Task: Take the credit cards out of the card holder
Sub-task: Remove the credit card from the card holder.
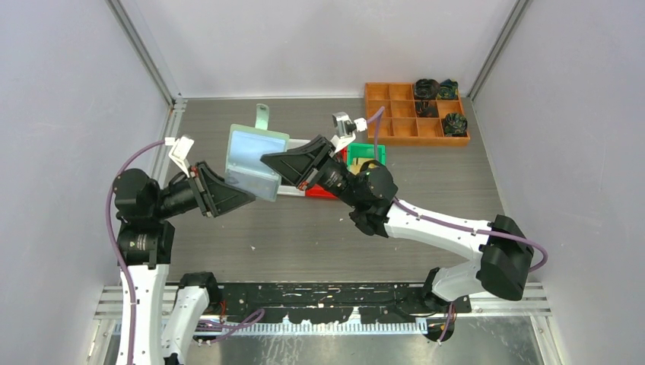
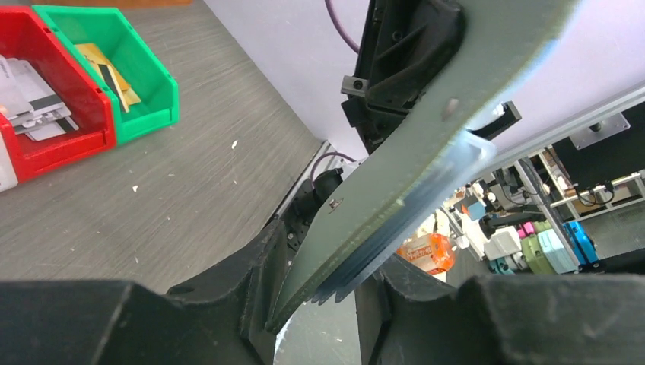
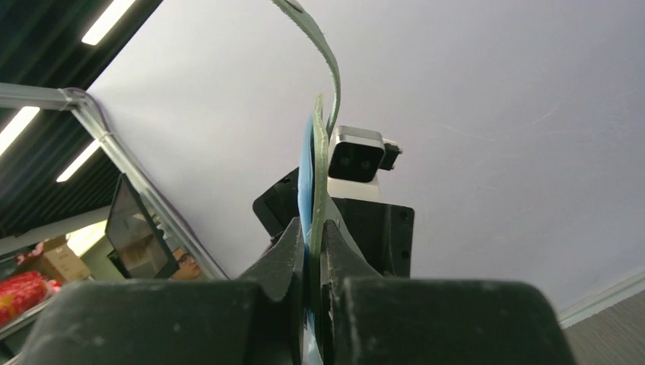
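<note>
Currently aloft left of the red bin: card holder, left gripper closing on one corner and right gripper pinching opposite edge; credit cards inside that bin.

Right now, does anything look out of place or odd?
Nothing spilled or damaged. The card holder hangs tilted above the table, pinched by the right gripper while the left gripper closes on it, its strap sticking out loose.

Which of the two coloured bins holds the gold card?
The green bin: a gold card lies inside it, whereas the red bin beside it holds pale silvery cards.
</note>
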Robot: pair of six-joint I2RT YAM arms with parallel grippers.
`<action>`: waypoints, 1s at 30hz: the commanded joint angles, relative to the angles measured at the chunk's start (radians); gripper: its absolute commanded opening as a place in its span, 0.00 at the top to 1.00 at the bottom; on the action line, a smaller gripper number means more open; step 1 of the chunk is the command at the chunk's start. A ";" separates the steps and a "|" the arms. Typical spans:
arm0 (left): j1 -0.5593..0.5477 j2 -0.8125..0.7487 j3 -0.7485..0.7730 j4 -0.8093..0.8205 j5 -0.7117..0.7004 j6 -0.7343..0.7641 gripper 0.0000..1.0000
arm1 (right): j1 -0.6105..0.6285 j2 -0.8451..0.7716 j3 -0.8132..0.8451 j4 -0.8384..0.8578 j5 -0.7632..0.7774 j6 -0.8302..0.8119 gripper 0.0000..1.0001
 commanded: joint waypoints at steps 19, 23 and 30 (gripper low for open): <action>-0.002 0.082 0.296 -0.558 0.126 0.688 1.00 | -0.255 -0.130 0.113 -0.447 -0.421 -0.026 0.59; -0.003 0.138 0.358 -0.805 0.087 0.942 1.00 | -0.258 -0.125 0.202 -0.606 -0.562 -0.136 0.52; -0.015 0.266 0.423 -1.107 -0.135 1.322 1.00 | -0.257 -0.057 0.302 -0.656 -0.701 -0.153 0.40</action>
